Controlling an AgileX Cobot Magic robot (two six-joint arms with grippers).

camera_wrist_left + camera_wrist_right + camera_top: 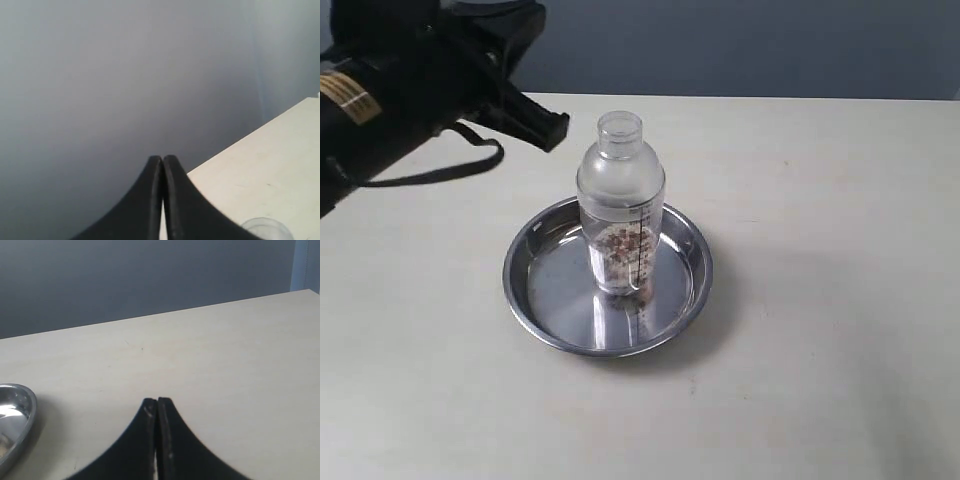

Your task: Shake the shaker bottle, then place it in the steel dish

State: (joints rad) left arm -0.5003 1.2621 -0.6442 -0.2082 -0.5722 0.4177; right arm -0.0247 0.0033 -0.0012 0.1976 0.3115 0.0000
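Observation:
The frosted shaker bottle (620,200) stands upright in the steel dish (545,290) at the middle of the table, brown granules in its lower part. My left gripper (552,130) hangs above the table to the upper left of the bottle, apart from it, shut on nothing. In the left wrist view the gripper (162,159) has its jaws pressed together, and the bottle's round cap (264,229) shows at the frame's edge. My right gripper (157,401) is shut and empty over bare table, with the dish's rim (27,415) off to one side. The exterior view does not show the right arm.
The black left arm (390,90) with its cable loop (470,165) fills the upper left of the exterior view. The cream table (820,300) runs to a far edge against a grey-blue wall (750,45).

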